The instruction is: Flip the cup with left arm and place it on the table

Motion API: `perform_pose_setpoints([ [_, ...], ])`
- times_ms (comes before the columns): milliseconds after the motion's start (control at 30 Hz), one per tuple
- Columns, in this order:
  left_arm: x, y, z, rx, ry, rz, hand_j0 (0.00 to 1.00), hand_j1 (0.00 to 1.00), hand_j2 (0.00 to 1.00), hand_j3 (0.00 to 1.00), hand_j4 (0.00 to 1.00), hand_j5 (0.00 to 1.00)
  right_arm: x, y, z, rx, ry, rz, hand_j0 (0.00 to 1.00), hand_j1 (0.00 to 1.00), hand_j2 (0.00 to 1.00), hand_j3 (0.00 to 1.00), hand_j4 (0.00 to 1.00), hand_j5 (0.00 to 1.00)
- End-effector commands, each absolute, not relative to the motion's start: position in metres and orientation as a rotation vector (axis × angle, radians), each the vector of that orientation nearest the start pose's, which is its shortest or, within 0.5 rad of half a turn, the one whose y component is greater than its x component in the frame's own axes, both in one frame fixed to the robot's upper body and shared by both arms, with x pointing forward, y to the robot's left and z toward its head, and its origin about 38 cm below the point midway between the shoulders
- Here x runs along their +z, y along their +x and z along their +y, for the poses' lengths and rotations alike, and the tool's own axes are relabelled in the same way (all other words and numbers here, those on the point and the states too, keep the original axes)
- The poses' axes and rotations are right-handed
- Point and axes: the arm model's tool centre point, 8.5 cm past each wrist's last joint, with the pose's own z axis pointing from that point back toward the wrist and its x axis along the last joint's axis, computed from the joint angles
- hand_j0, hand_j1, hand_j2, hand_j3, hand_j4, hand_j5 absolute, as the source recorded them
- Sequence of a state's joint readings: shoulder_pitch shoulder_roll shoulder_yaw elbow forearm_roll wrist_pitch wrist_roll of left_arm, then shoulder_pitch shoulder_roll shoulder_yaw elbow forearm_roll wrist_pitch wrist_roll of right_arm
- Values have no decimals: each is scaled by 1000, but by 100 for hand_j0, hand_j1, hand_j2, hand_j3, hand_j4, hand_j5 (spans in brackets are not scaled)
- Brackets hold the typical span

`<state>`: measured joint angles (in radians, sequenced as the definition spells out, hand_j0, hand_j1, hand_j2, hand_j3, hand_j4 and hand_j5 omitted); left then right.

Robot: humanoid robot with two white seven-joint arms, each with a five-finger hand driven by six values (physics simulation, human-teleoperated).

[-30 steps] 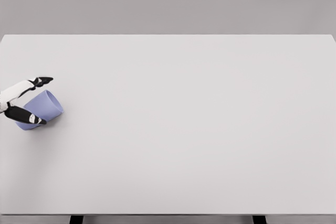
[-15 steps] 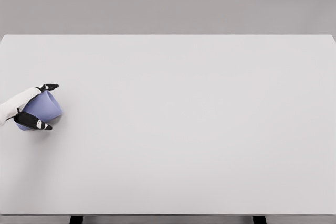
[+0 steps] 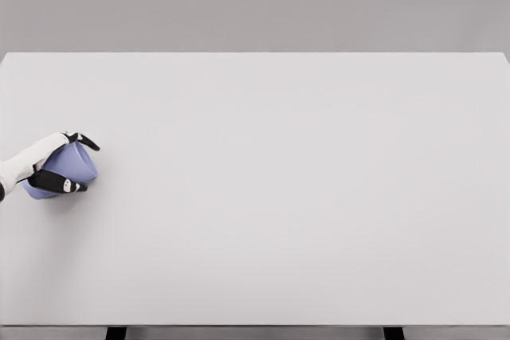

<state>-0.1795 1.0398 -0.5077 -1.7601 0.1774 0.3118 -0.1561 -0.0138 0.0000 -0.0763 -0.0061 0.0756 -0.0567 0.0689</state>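
Observation:
A light purple cup (image 3: 72, 166) lies on its side at the far left of the white table (image 3: 287, 189), its wider end pointing right. My left hand (image 3: 64, 163) comes in from the left edge and is shut on the cup: one black-tipped finger (image 3: 86, 142) curls over the top and the thumb (image 3: 62, 185) presses along the lower side. The hand hides the cup's middle. The right arm does not show.
The white table runs from edge to edge of the head view. Its front edge lies near the bottom, where two dark legs (image 3: 116, 333) show. A plain grey wall stands behind.
My left fingers have closed around the cup: the upper finger curled down over its top and the thumb came up against its side. The cup stayed in place.

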Motion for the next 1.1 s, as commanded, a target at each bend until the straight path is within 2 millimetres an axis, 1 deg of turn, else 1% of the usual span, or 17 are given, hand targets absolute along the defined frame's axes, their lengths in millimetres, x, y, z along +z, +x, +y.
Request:
perform_pose_setpoints([
  [0, 145, 360, 380, -1043, 359, -1055, 43, 43, 43, 43, 43, 43, -262, 17, -266, 6, -19, -76, 100, 100, 100, 100, 100, 100],
  [100, 147, 361, 380, -1047, 355, -1066, 44, 44, 44, 44, 44, 44, -262, 17, -266, 4, -19, -77, 100, 100, 100, 100, 100, 100],
  [200, 158, 362, 373, -1069, 295, -1176, 44, 44, 44, 44, 44, 44, -262, 17, -266, 7, -19, -76, 100, 100, 100, 100, 100, 100],
  [300, 167, 363, 372, -1041, 226, -1241, 45, 45, 45, 45, 45, 45, -262, 17, -266, 6, -19, -76, 100, 100, 100, 100, 100, 100],
  [433, 191, 360, 372, -975, 42, -1436, 49, 49, 49, 49, 49, 49, -262, 17, -266, 6, -19, -76, 100, 100, 100, 100, 100, 100],
  [500, 196, 358, 373, -923, -44, -1519, 53, 53, 53, 53, 53, 53, -262, 17, -266, 6, -19, -76, 100, 100, 100, 100, 100, 100],
  [533, 196, 356, 375, -896, -88, -1555, 53, 53, 53, 53, 53, 53, -262, 17, -266, 6, -19, -76, 100, 100, 100, 100, 100, 100],
  [567, 195, 352, 375, -916, -139, -1581, 53, 53, 53, 53, 53, 53, -262, 17, -266, 6, -19, -76, 100, 100, 100, 100, 100, 100],
  [667, 200, 343, 369, -938, -309, -1665, 54, 54, 54, 54, 54, 54, -262, 17, -266, 4, -19, -77, 100, 100, 100, 100, 100, 100],
  [767, 186, 333, 362, -992, -448, -1690, 54, 54, 54, 54, 54, 54, -262, 17, -266, 4, -19, -77, 100, 100, 100, 100, 100, 100],
  [800, 178, 330, 353, -992, -519, -1677, 54, 54, 54, 54, 54, 54, -262, 17, -266, 6, -19, -76, 100, 100, 100, 100, 100, 100],
  [867, 173, 343, 346, -1001, -608, -1673, 53, 53, 53, 53, 53, 53, -262, 17, -266, 4, -19, -77, 100, 100, 100, 100, 100, 100],
  [900, 168, 371, 336, -897, -638, -1725, 51, 51, 51, 51, 51, 51, -262, 17, -266, 6, -19, -76, 100, 100, 100, 100, 100, 100],
  [933, 166, 411, 329, -779, -634, -1784, 51, 51, 51, 51, 51, 51, -262, 17, -266, 4, -19, -77, 100, 100, 100, 100, 100, 100],
  [967, 165, 428, 329, -728, -611, -1808, 51, 51, 51, 51, 51, 51, -262, 17, -266, 6, -19, -76, 100, 100, 100, 100, 100, 100],
  [1000, 160, 440, 321, -686, -615, -1824, 51, 51, 51, 51, 51, 51, -262, 17, -266, 6, -19, -76, 100, 100, 100, 100, 100, 100],
  [1067, 159, 457, 307, -642, -624, -1844, 51, 51, 51, 51, 51, 51, -262, 17, -266, 6, -19, -76, 100, 100, 100, 100, 100, 100],
])
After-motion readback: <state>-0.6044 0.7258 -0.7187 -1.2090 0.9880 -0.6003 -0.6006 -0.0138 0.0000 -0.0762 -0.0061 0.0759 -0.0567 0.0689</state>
